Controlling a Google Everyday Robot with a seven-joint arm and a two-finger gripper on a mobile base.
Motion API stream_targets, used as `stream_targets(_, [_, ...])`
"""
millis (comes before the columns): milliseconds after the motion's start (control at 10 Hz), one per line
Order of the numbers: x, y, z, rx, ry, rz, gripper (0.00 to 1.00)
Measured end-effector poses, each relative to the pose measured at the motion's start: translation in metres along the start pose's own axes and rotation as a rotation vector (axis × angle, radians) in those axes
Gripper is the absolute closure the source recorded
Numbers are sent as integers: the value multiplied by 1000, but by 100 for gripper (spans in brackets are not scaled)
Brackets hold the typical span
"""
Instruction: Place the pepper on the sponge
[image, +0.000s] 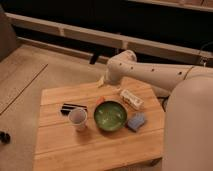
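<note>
**Pepper on the table, apart from the sponge; gripper above it.**

The small, slender orange-red pepper (101, 99) lies on the slatted wooden table (65, 150), just behind the round green bowl (110, 116). The flat light-blue rectangular sponge (136, 121) sits just beside the bowl on its other side, with nothing on top. The robot's pale gripper (102, 82) hangs well above the pepper; it is partly open. Advised: descend straight, grasp across the pepper's narrow width, carry it clear of the bowl rim, and centre it on the sponge.

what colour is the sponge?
Light blue, in the camera view; the sponge sits beside the green bowl. The gripper is well above the pepper.
</note>
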Motion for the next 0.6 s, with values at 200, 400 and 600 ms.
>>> stream_targets(200, [-10,9,20,-25,7,-48,35])
stream_targets(400, [-3,11,48,-55,48,-50,35])
stream_targets(600, [11,10,82,-92,113,-21,35])
